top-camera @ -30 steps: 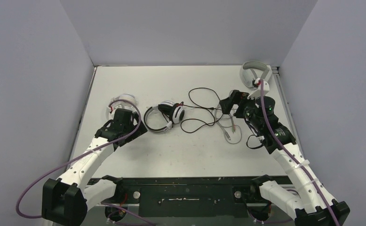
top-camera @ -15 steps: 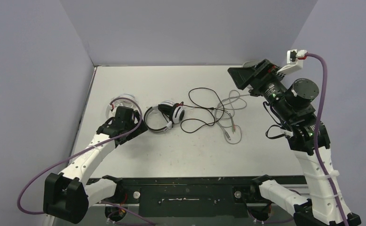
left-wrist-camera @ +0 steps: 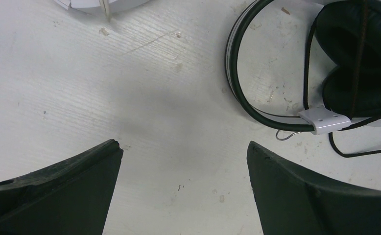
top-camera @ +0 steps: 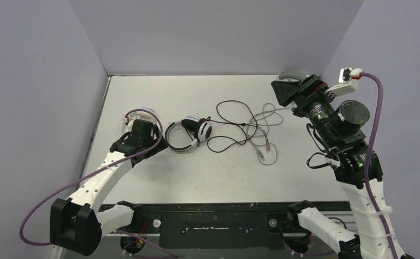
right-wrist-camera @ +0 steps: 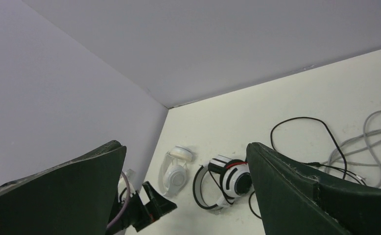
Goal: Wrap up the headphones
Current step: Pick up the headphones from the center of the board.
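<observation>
**Right arm up off the cables, nothing wrapped yet**

Near side: the left claw [top-camera: 144, 136] has barely shifted in the last second. It sits low over the table [top-camera: 208, 172], between the white pair [top-camera: 143, 112] and the headset [top-camera: 189, 135]. Its jaws are wide apart, empty and touching neither. The wrist view shows bare table between the fingers, with the headset band just to their right.

Middle: the black cable [top-camera: 235, 116] and grey cable [top-camera: 265, 137] lie loose and tangled, as before.

Far side: the right claw [top-camera: 286, 91] was well above the grey cable a second ago. It is now raised high at the far right corner, in front of the grey pair [top-camera: 290, 74]. Its jaws are wide apart and hold nothing.

Judgement: the right arm left the cables empty-handed. Wrapping has not begun, and the headset cord is still unwound.
</observation>
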Robot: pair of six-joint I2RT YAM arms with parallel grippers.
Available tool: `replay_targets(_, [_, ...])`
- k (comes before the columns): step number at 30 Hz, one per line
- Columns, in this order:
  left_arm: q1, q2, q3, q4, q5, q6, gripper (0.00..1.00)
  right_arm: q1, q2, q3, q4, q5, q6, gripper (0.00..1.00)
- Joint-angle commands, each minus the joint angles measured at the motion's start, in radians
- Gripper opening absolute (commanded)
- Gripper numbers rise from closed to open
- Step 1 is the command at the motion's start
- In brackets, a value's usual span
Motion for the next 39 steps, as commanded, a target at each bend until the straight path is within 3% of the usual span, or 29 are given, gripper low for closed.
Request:
replay_targets(1, [0.004, -0.014, 0.021, 0.044, 0.023, 0.01, 0.97, -0.006, 0.022, 0.003, -0.051, -0.055, -0.114, 1.0])
replay_targets(4, [0.004, 0.004, 0.008, 0.089, 0.068, -0.01, 0.97, -0.006, 0.082, -0.022, -0.174, -0.145, -0.139, 1.0])
replay_targets(7, [0.004, 0.024, 0.004, 0.125, 0.098, -0.025, 0.97, -0.004, 0.088, -0.082, -0.209, -0.124, -0.143, 1.0])
replay_targets(12, [0.004, 0.054, -0.004, 0.155, 0.123, -0.027, 0.97, -0.006, 0.017, -0.198, -0.143, -0.086, -0.158, 1.0])
replay_targets(25, [0.0, 0.095, -0.047, 0.195, 0.123, -0.056, 0.96, -0.005, 0.023, -0.24, -0.187, 0.016, -0.277, 1.0])
replay_targets(29, [-0.024, 0.117, -0.039, 0.206, 0.124, -0.081, 0.96, -0.005, -0.005, -0.302, -0.109, -0.056, -0.326, 1.0])
replay_targets(39, [-0.065, 0.236, 0.011, 0.212, 0.014, -0.146, 0.88, -0.006, 0.039, -0.347, -0.048, -0.013, -0.261, 1.0])
